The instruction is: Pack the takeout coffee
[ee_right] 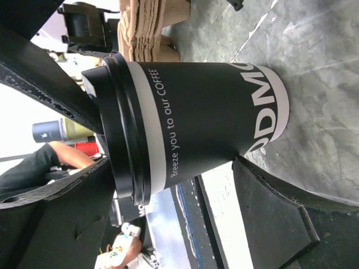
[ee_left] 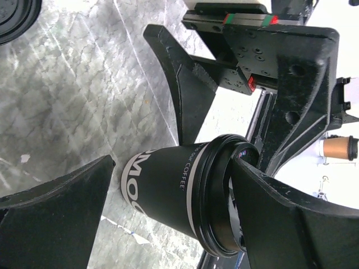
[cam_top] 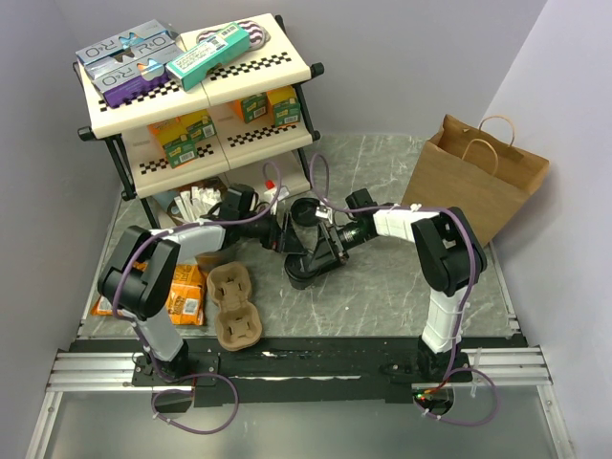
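The takeout coffee (cam_top: 303,275) is a black paper cup with white bands and lettering and a black lid. It stands on the marble table (cam_top: 382,277) at mid-table. In the right wrist view the cup (ee_right: 202,112) sits between my right gripper (ee_right: 174,162) fingers: one fingertip (ee_right: 247,174) touches the wall near the base, the other meets the lid rim. My left gripper (ee_left: 171,168) straddles the same cup (ee_left: 168,190). One finger (ee_left: 280,213) lies against the lid top, and the other stands slightly apart from the base. In the top view the left gripper (cam_top: 285,244) and right gripper (cam_top: 322,252) meet at the cup.
A brown pulp cup carrier (cam_top: 235,306) lies front left beside orange snack packets (cam_top: 182,296). A brown paper bag (cam_top: 478,177) stands back right. A stocked shelf (cam_top: 201,96) fills the back left. Another round black lid (cam_top: 306,210) sits behind the grippers. A small tan cup (ee_left: 339,147) shows far off.
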Controlling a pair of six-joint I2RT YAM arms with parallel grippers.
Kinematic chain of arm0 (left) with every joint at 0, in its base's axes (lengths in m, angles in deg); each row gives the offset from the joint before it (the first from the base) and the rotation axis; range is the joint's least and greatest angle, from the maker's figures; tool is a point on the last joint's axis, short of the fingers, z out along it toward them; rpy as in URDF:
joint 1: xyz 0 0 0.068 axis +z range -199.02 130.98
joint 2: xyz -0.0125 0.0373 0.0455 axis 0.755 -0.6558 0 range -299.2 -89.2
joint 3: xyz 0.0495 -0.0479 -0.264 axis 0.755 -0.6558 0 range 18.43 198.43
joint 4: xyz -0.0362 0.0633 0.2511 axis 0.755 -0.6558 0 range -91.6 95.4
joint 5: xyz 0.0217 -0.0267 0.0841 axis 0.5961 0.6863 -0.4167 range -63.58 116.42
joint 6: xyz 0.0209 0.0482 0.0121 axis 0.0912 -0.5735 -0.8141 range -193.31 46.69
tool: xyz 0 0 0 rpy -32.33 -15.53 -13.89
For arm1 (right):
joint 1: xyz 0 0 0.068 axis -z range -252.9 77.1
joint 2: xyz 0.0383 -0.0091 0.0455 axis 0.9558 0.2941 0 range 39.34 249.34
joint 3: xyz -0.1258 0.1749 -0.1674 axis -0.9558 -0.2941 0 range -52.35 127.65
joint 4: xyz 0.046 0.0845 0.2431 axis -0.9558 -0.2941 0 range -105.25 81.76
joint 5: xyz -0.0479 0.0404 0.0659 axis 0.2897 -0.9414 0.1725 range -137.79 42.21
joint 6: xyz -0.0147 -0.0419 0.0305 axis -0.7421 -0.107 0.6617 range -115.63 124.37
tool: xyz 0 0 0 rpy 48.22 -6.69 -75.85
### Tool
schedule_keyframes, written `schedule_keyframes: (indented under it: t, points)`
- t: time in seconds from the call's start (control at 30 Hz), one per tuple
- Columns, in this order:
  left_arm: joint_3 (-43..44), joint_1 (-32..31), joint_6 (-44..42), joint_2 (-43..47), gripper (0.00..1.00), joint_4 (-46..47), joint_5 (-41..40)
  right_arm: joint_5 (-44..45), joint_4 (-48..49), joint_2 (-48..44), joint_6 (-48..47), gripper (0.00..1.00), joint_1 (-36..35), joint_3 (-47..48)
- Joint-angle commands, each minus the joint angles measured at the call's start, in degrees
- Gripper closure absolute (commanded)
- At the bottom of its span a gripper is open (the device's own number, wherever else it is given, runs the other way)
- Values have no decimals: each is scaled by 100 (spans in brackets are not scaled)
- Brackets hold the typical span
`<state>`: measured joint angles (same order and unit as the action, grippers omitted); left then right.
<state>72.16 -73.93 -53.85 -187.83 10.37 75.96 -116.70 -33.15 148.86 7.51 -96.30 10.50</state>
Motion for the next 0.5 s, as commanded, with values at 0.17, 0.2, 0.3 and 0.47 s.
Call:
schedule_keyframes:
  t: [0.17, 0.2, 0.3, 0.47]
  points:
    - [-30, -58, -452, -473, 11, -365, -1289, 1600, 65, 96, -454, 16, -60, -353]
    - [-12, -58, -452, -525, 10, -365, -1280, 1521, 91, 114, -472, 16, -60, -326]
    - [128, -58, -496, -605, 11, -401, -1158, 855, 371, 105, -332, 15, -7, -317]
    - [304, -67, -540, -386, 8, -59, -86, -358, 1856, -693, 424, 9, 125, -677]
